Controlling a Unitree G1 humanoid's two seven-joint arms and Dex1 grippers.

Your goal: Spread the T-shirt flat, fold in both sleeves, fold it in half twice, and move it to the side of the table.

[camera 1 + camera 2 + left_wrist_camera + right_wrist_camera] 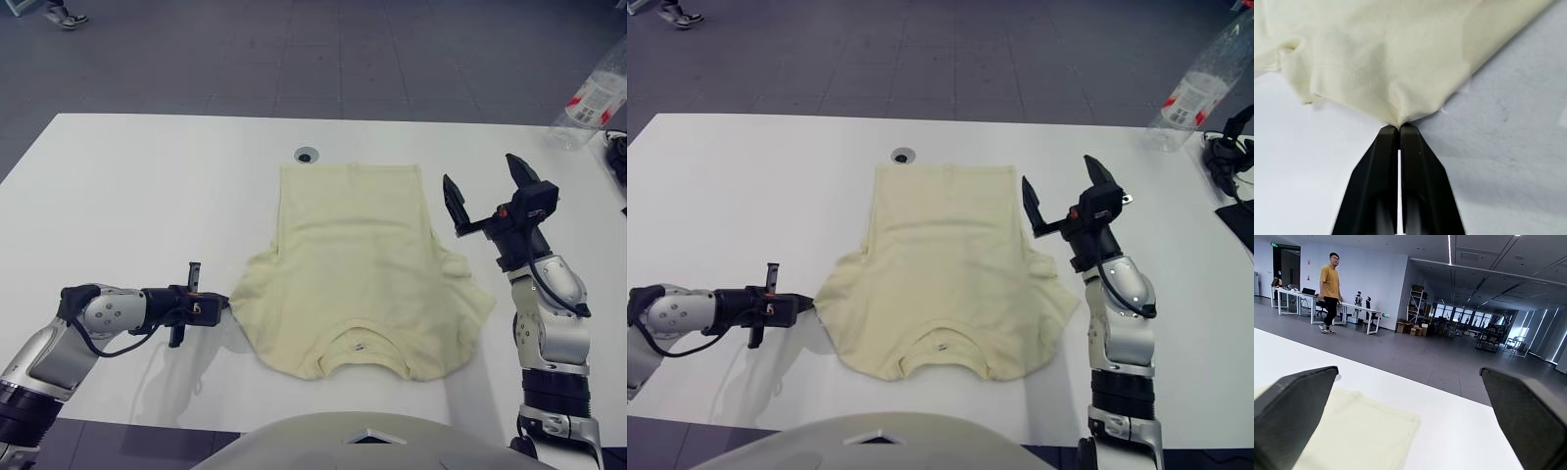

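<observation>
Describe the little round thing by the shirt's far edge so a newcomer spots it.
On the white table, find the pale yellow T-shirt spread in the middle. Just off its far left corner sits a small round disc, dark in the centre with a pale ring; nothing else near the shirt is round.

You lose the clear bottle (1200,86) past the head views' upper right edge. The dark cabled item (1223,155) at the desk's (745,196) right edge is cut off; what it is cannot be told. The T-shirt's (1400,58) pinched tip hides between the left hand's (1399,128) fingers.
</observation>
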